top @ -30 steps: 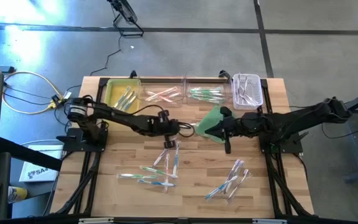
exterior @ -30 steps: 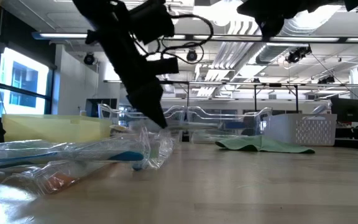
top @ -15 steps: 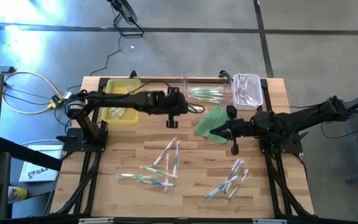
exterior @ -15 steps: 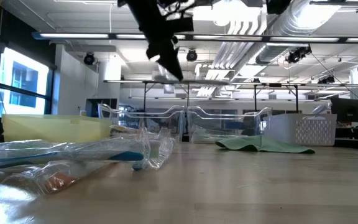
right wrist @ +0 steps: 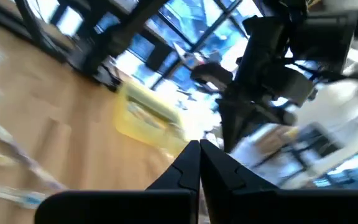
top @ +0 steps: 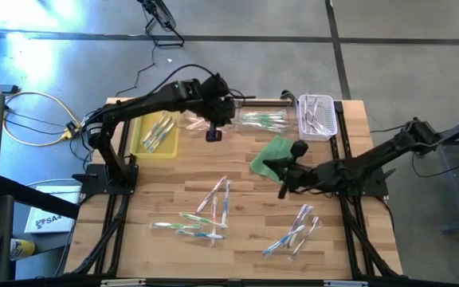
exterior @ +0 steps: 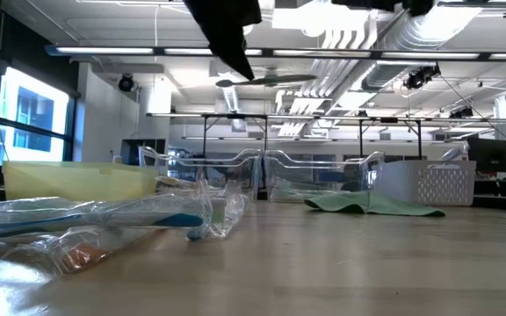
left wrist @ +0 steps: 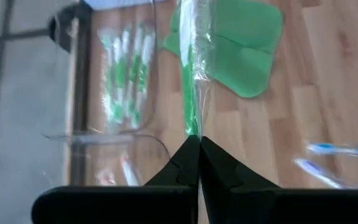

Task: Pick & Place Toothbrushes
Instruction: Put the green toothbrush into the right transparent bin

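No text, label or number can be read except "SAMS…" on the white box at the left

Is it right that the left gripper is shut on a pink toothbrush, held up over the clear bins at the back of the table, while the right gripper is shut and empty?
Not quite: the toothbrush pinched in the left gripper is green, not pink, as the left wrist view shows. The rest stands: it hangs over the clear bins, and the right gripper is shut and empty.

Along the tabletop's (top: 134,199) far edge stand four bins — toothbrushes in each. The cloth (top: 271,154) lies before the right-hand bins; loose toothbrushes (top: 205,211) lie scattered nearer, left and right of centre (top: 295,229).
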Robot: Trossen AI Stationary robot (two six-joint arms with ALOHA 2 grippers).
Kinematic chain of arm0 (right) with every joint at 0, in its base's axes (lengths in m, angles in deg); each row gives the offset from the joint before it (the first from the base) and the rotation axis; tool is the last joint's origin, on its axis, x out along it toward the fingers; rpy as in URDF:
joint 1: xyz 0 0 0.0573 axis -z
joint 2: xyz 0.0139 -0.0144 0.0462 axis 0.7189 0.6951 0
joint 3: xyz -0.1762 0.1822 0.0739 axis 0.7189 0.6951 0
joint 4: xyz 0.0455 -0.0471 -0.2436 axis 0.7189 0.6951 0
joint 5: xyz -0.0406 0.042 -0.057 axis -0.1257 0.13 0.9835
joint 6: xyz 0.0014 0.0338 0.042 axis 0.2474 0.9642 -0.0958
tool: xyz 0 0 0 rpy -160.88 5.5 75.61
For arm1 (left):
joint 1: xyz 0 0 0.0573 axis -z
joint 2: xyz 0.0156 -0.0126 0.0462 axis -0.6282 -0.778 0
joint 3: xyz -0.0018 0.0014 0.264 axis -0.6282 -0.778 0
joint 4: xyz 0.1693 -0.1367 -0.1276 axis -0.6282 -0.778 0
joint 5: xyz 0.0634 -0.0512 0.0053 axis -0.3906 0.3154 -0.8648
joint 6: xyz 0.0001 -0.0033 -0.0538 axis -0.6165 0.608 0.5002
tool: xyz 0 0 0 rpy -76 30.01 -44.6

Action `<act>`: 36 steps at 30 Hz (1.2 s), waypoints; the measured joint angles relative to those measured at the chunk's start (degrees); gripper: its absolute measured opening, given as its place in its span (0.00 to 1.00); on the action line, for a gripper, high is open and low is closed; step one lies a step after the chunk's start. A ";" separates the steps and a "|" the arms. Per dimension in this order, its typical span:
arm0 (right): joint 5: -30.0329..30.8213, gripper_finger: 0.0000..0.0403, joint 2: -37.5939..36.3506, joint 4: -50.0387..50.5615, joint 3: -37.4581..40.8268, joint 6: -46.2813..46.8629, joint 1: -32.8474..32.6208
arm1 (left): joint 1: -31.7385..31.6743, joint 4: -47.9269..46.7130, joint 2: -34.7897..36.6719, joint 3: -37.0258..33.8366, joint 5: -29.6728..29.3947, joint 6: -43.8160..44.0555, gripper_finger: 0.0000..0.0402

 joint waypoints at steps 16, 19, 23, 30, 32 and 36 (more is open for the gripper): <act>4.42 0.36 16.26 -25.47 0.00 -19.15 8.21 | -0.09 -6.51 0.00 4.29 5.43 9.06 0.00; 4.95 0.42 17.66 -25.59 -0.02 -20.76 10.31 | 0.01 -6.85 -0.07 4.26 6.89 10.00 0.00; 5.40 0.43 20.17 -25.51 -1.00 -22.60 13.08 | 0.44 -6.84 -0.13 4.26 7.59 10.50 0.00; 6.76 0.38 24.45 -25.55 -6.57 -26.68 15.02 | 0.75 -6.94 -0.13 4.20 7.64 10.50 0.00; 7.89 0.37 25.06 -25.65 -7.61 -28.75 15.20 | 0.67 -7.05 -0.15 4.20 7.59 10.50 0.00; 8.43 0.34 25.20 -25.47 -7.82 -31.40 15.52 | 0.67 -7.39 -0.15 4.20 7.93 10.48 0.00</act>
